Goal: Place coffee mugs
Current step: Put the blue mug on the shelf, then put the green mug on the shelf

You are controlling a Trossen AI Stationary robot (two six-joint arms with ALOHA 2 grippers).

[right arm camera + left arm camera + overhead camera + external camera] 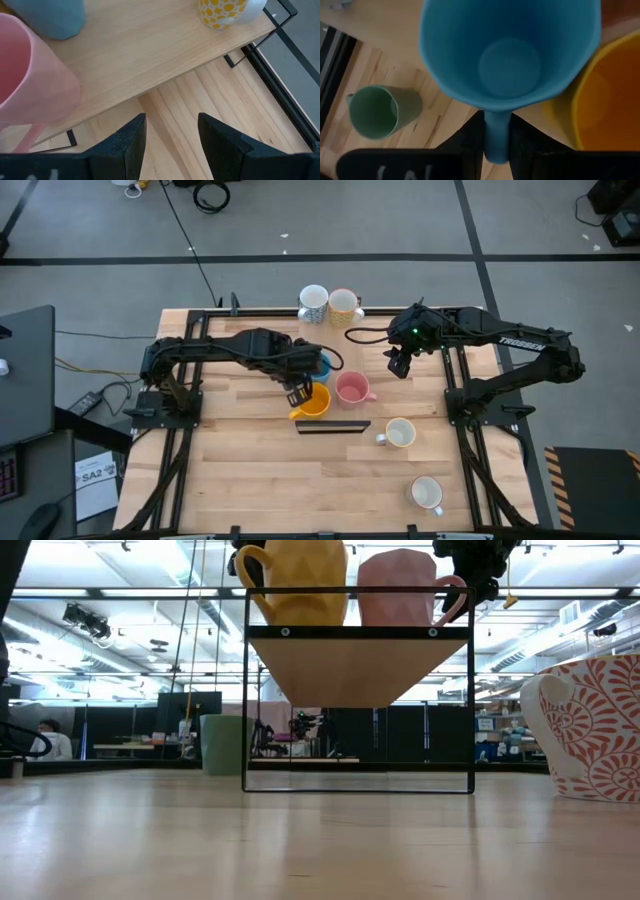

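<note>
On the raised wooden shelf (265, 398) in the middle of the table (250, 480), the left gripper (497, 142) pinches the handle of the blue mug (510, 50) between its two dark fingers, the mug sitting upright just at 12 o'clock of the orange mug (313, 402), which the wrist view shows right beside it. The pink mug (351, 388) stands at 3 o'clock of the orange one, also on the shelf. The right gripper (170, 135) hovers at about 1 o'clock of the pink mug, its fingers spread apart with nothing between them. At the shelf's far edge, around 12 o'clock, two more mugs stand side by side: a white one with blue dots (313, 303) and a white one with yellow dots (343, 304). A green mug (377, 111) stands upright on the table below the shelf. Two white mugs rest on the table near 4 and 5 o'clock, one (399, 434) by the shelf's front edge and one (427, 493) closer to the table's near edge.
</note>
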